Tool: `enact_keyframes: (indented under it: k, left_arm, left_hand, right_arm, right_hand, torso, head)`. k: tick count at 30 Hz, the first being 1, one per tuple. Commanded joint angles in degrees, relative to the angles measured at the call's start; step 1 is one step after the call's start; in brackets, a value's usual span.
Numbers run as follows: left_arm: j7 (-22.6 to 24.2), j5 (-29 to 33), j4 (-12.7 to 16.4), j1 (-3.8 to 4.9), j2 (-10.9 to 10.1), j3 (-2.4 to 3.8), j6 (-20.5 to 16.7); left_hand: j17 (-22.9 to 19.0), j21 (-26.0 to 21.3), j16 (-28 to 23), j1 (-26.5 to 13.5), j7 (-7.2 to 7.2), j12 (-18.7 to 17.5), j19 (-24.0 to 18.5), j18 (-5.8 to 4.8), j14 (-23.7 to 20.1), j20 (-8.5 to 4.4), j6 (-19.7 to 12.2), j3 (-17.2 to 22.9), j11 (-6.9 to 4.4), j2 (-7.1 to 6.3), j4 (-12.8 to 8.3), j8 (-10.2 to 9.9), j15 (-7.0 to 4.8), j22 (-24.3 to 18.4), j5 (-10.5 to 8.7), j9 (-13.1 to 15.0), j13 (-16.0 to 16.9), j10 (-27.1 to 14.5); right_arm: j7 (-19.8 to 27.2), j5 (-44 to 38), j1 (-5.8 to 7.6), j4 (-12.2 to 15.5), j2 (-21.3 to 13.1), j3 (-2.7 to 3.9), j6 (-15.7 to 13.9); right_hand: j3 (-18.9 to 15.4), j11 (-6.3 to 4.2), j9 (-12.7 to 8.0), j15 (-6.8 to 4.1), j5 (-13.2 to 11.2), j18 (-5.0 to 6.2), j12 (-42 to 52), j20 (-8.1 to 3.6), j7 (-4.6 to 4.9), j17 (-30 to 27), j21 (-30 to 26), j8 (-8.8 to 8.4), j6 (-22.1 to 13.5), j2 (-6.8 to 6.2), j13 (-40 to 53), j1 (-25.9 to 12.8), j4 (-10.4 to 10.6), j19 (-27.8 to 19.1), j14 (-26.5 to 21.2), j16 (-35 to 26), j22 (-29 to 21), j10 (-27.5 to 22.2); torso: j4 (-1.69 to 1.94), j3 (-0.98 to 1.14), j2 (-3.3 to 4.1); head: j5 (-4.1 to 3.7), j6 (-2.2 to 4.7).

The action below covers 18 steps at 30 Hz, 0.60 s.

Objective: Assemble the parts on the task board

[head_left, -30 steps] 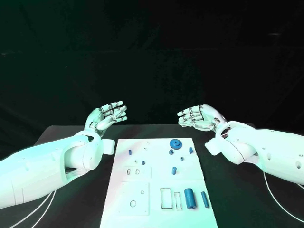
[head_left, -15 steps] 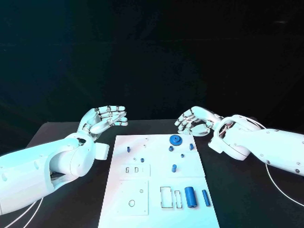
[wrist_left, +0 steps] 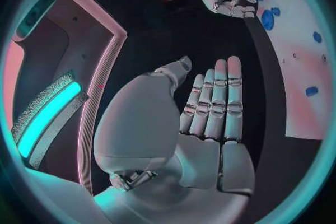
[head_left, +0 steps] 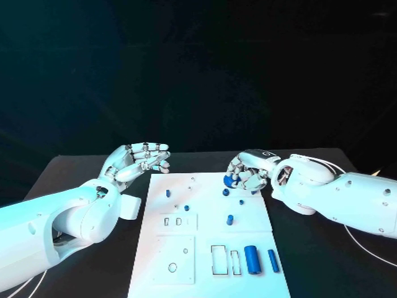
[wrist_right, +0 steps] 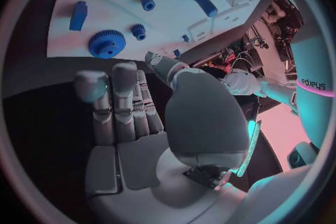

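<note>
Right hand (head_left: 249,171) hovers over the far right corner of the task board (head_left: 208,248), fingers curled downward above the blue gear (wrist_right: 106,43). From the right wrist view the gear sits on the board just past the fingertips, not enclosed — so the hand holds nothing, fingers apart, looks like it's lining up to grasp. The gear is probably the first part to be picked.

Left hand (head_left: 138,159) is raised off the far left corner of the board, fingers loosely bent, empty — parked out of the way, likely so it doesn't block the right hand's reach.

Other parts lie loose on the board: a small blue peg (head_left: 229,218) mid-board, a thick blue cylinder (head_left: 251,259) and a thinner blue pin (head_left: 273,260) at the near right, beside rectangular slots (head_left: 217,259) that appear to be their seats. A few small blue studs (head_left: 168,193) sit nearer the far end. Board lies flat on the black table (head_left: 82,174), between both arms for equal reach.
</note>
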Motion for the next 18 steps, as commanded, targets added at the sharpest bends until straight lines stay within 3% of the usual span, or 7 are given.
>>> enact_keyframes:
  k: [1, 13, 18]
  left_arm:
    - [-0.3, -0.6, 0.4, 0.15, 0.0, 0.10, 2.0]
    - [-0.4, -0.6, 0.4, 0.24, -0.2, 0.21, 2.2]
    - [-0.6, -0.6, 0.4, 0.29, -0.2, 0.23, 2.4]
  left_hand:
    - [0.4, 0.7, 0.5, -0.3, 0.61, -0.4, -0.5, 0.07, -0.2, 0.07, 0.5, 0.4, -0.04, -0.24, 0.0, -0.4, -0.44, 0.4, 0.11, -0.1, 0.0, 0.3]
    - [1.3, 2.1, 1.4, -0.5, 0.74, -0.8, -1.2, 0.09, -0.5, 0.14, 0.3, 0.6, 0.07, -0.29, -0.1, -0.6, -0.39, 1.3, 0.11, -0.1, 0.0, 0.1]
    - [1.5, 2.4, 1.7, -0.6, 0.80, -0.9, -1.3, 0.10, -0.6, 0.16, 0.3, 0.7, 0.10, -0.29, -0.1, -0.7, -0.38, 1.5, 0.11, -0.1, 0.0, 0.1]
  right_arm:
    - [-3.4, -5.2, -0.14, 0.0, 0.3, 0.03, 1.5]
    - [-4.9, -6.4, -0.77, 0.0, 1.2, 0.02, 4.8]
    - [-5.1, -6.6, -1.10, -0.3, 1.5, 0.01, 5.7]
  right_hand:
    - [0.1, 0.16, 0.7, 0.40, 0.5, -1.38, -0.1, 0.23, -0.13, 6.2, 5.0, 0.08, -0.3, -0.71, 0.3, 0.1, 0.5, 1.7, 1.4, 6.7, 6.7, -1.5]
    - [-0.4, 0.20, 2.4, 0.56, 0.4, -3.50, 0.4, 0.88, -0.25, 19.0, 15.1, 0.16, -1.0, -0.77, 1.1, 0.2, 1.5, 6.1, 2.6, 20.0, 21.0, -2.7]
    - [-0.4, 0.20, 2.7, 0.59, 0.4, -3.77, 0.5, 0.99, -0.27, 20.2, 16.2, 0.19, -1.0, -0.69, 1.3, 0.3, 1.7, 6.7, 2.7, 21.4, 22.6, -2.7]
  torso:
    - [0.28, 0.01, 0.81]
    - [0.47, -0.19, 1.21]
    - [0.45, -0.09, 1.31]
  head:
    - [-0.23, 0.02]
    - [-0.37, -0.20]
    - [-0.39, 0.00]
